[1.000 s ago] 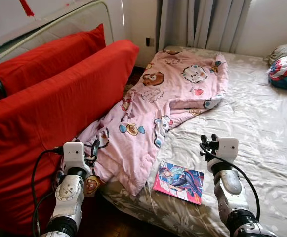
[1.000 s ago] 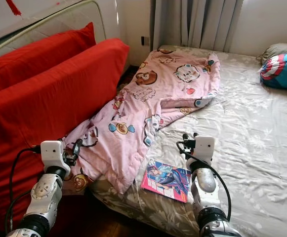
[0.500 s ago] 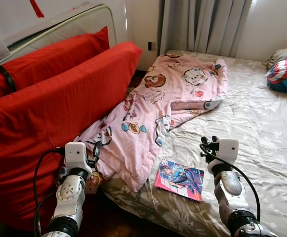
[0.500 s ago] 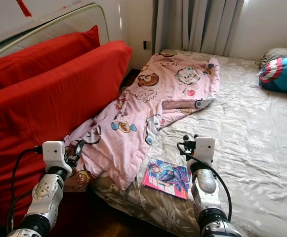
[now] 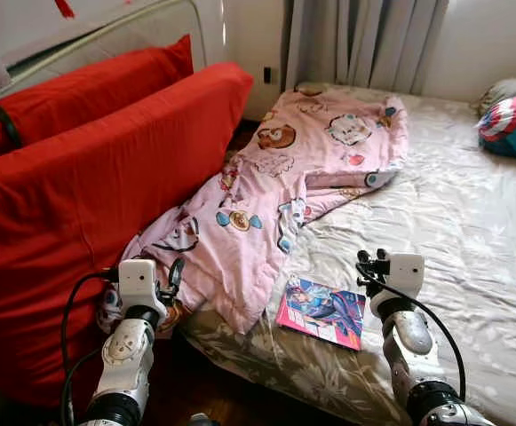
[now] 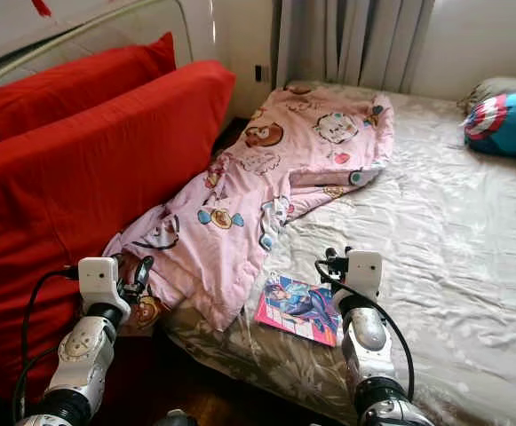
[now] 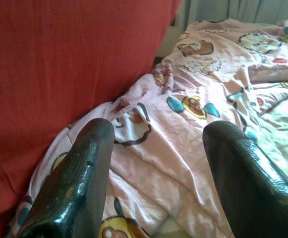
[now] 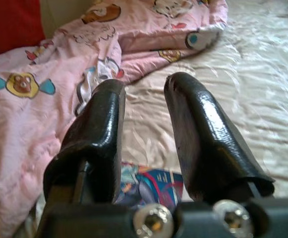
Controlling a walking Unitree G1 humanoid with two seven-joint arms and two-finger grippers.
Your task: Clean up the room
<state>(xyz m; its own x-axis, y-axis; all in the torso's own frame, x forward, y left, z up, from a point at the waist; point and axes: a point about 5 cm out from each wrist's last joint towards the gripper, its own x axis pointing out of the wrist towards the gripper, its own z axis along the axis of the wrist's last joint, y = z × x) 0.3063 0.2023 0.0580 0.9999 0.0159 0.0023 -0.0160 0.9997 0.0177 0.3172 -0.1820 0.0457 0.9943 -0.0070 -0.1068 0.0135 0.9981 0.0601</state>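
Head views: You have a pink cartoon blanket [image 5: 284,191] crumpled across the bed [image 5: 471,222], its lower corner spilling off the bed's edge against the red sofa [image 5: 80,177]. A comic book [image 5: 321,311] lies flat on the sheet near the foot edge. A round shield-print cushion [image 5: 511,124] sits at the far end. The likely step is lifting the blanket's hanging corner. Do it well by bringing the left tool [image 5: 174,273] down onto a thick fold rather than a single layer, and keep clear of the sofa cloth so you do not pinch both. The left tool hangs just beside the hanging corner, between sofa and bed. The right tool [image 6: 332,259] hovers above the sheet, just beside the comic book's far edge and apart from the blanket.

Left wrist view: The left tool's fingers [image 7: 79,173] stand wide apart, holding nothing. The blanket lies directly ahead and beneath them, near but not touching as far as can be judged; the sofa rises close on one side. Aim for the ridge of cloth between the fingers.

Right wrist view: The right tool's fingers [image 8: 198,134] stand a narrow gap apart, empty. The comic book [image 8: 148,183] lies just below them and the blanket's edge ahead. Keep this tool off the book while the blanket is drawn.
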